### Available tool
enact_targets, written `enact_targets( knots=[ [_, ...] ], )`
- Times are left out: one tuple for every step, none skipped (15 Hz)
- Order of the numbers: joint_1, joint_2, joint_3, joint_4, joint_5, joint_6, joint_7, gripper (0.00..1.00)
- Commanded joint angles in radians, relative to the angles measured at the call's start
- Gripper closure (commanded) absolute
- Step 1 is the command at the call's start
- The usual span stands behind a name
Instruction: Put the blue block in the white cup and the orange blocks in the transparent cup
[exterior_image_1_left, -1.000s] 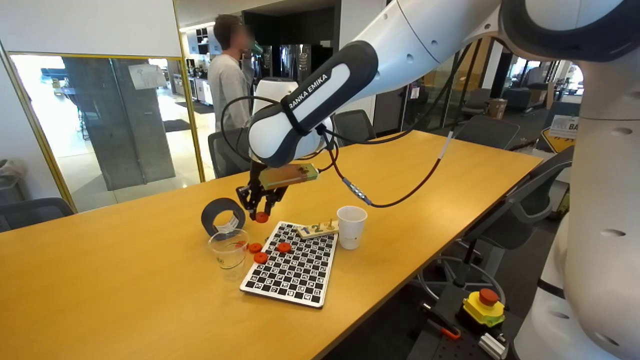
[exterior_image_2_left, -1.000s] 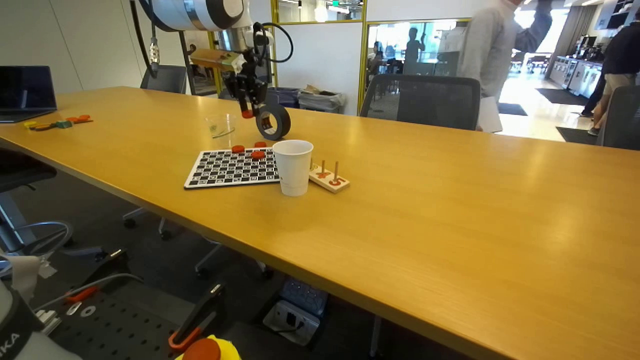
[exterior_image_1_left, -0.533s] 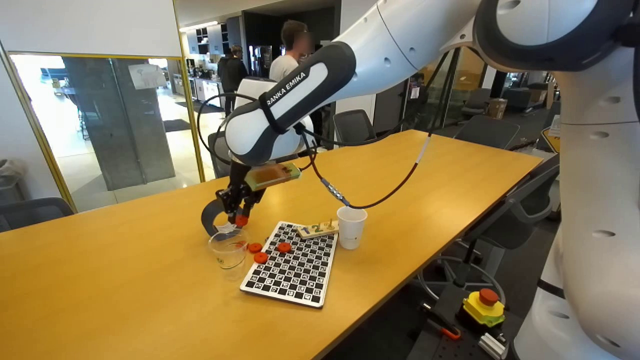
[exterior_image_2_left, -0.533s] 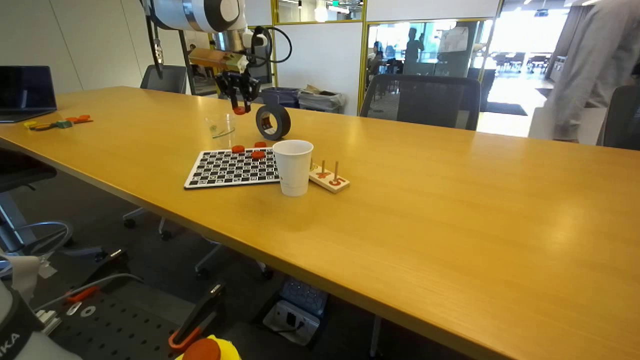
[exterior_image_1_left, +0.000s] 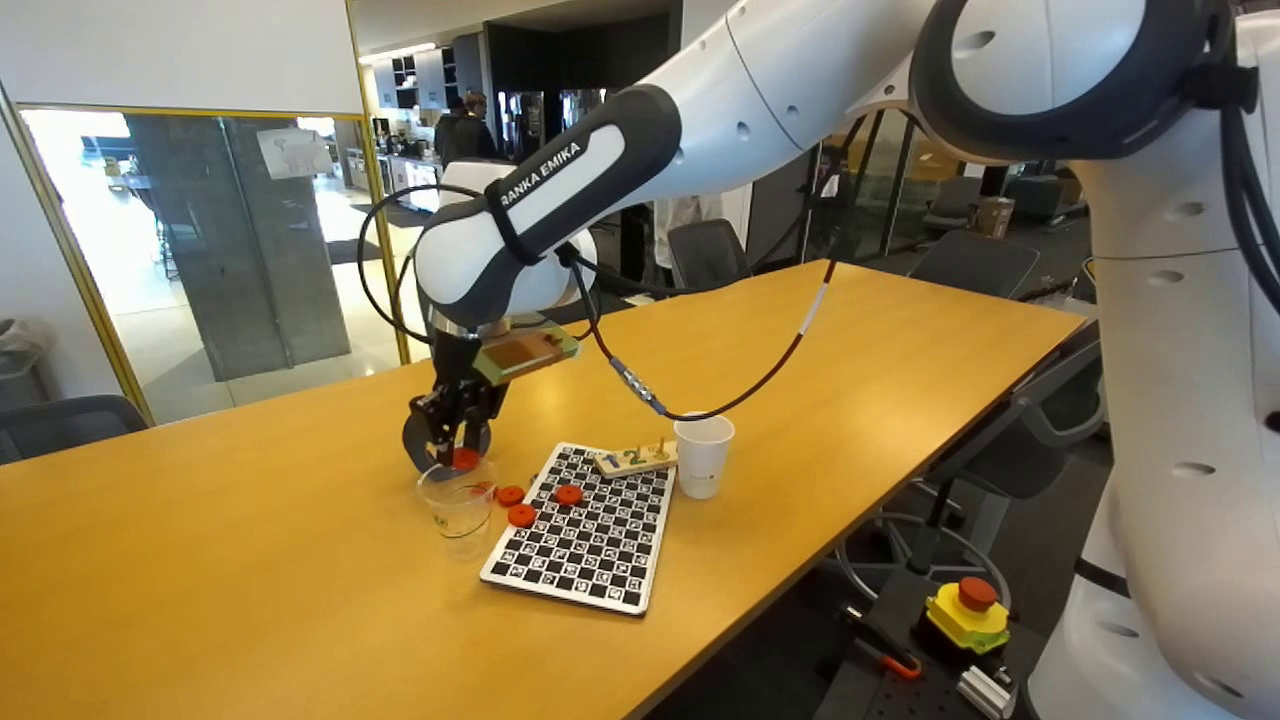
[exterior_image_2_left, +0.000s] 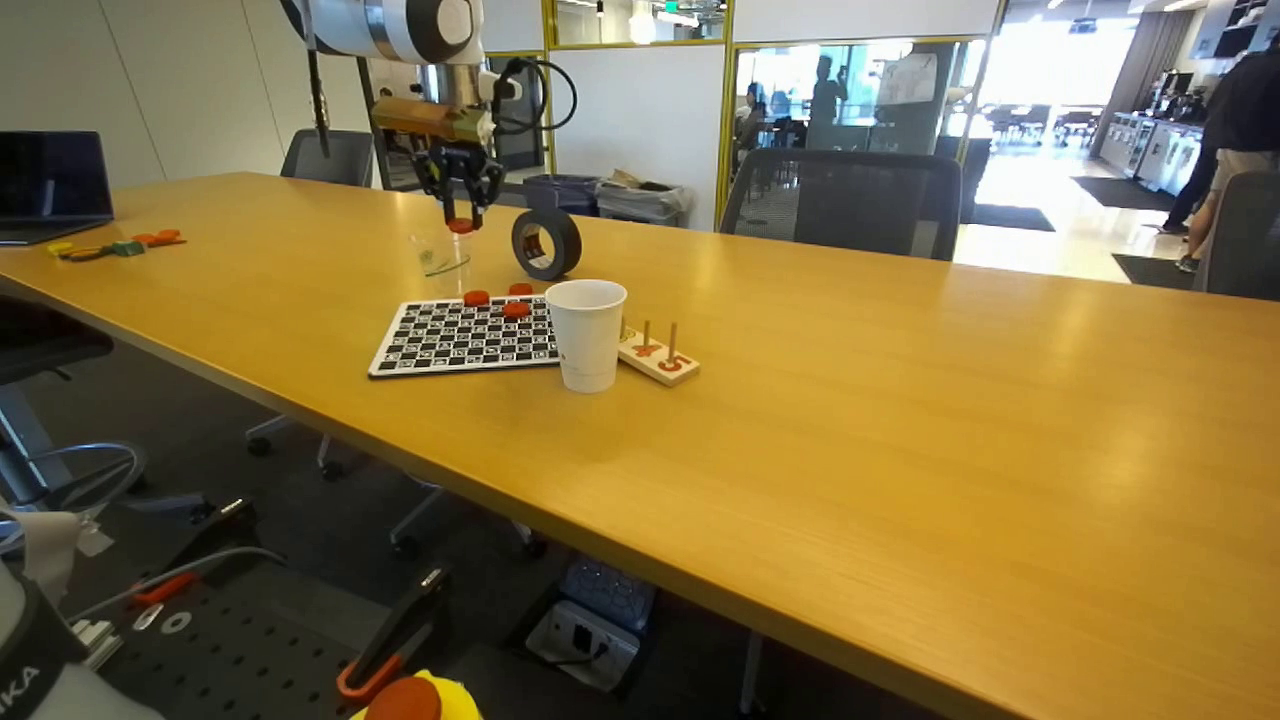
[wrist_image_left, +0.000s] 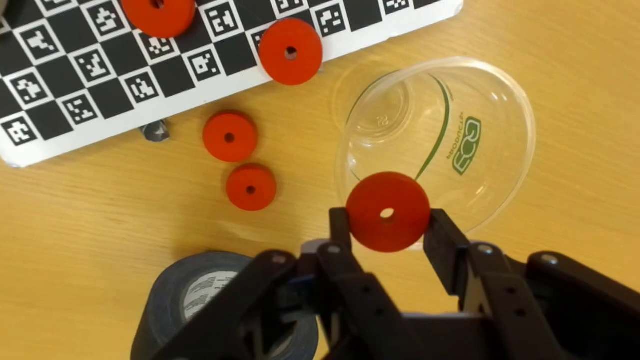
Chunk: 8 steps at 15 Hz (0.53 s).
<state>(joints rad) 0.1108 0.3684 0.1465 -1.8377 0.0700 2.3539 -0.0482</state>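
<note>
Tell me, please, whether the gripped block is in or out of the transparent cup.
Out: in the wrist view the orange block pinched between the fingers hides part of the rim of the transparent cup.

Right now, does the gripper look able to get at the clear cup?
Probably yes: the gripper, closed on an orange-red disc, hangs close to the open-topped clear cup, with nothing visible between them. The tape roll stands to one side.

Office meeting room | Mesh-backed chairs (exterior_image_2_left: 840, 205) line a long wood-topped table (exterior_image_2_left: 900, 450) | A laptop (exterior_image_2_left: 50, 178) stands open on it | A yellow-framed glass panel (exterior_image_2_left: 860, 85) shows silhouetted figures (exterior_image_2_left: 826, 105) | Beyond, white cabinets (exterior_image_2_left: 1162, 160) line a bright walkway (exterior_image_2_left: 1045, 172) where a person in a dark top (exterior_image_2_left: 1245, 110) stands
</note>
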Motion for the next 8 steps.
enact_targets(
  knots=[
    [-0.004,0.019,0.013,0.059,0.021,-0.066,-0.048,0.81],
    [-0.004,0.019,0.015,0.061,0.021,-0.075,-0.055,0.81],
    [-0.003,0.018,0.015,0.063,0.019,-0.084,-0.060,0.81],
    [-0.002,0.018,0.017,0.065,0.020,-0.093,-0.066,0.81],
    [-0.003,0.019,0.018,0.068,0.021,-0.101,-0.076,0.81],
    [-0.005,0.020,0.021,0.071,0.024,-0.109,-0.087,0.81],
    [-0.006,0.021,0.022,0.073,0.025,-0.115,-0.095,0.81],
    [-0.006,0.021,0.023,0.074,0.027,-0.121,-0.102,0.81]
  ],
)
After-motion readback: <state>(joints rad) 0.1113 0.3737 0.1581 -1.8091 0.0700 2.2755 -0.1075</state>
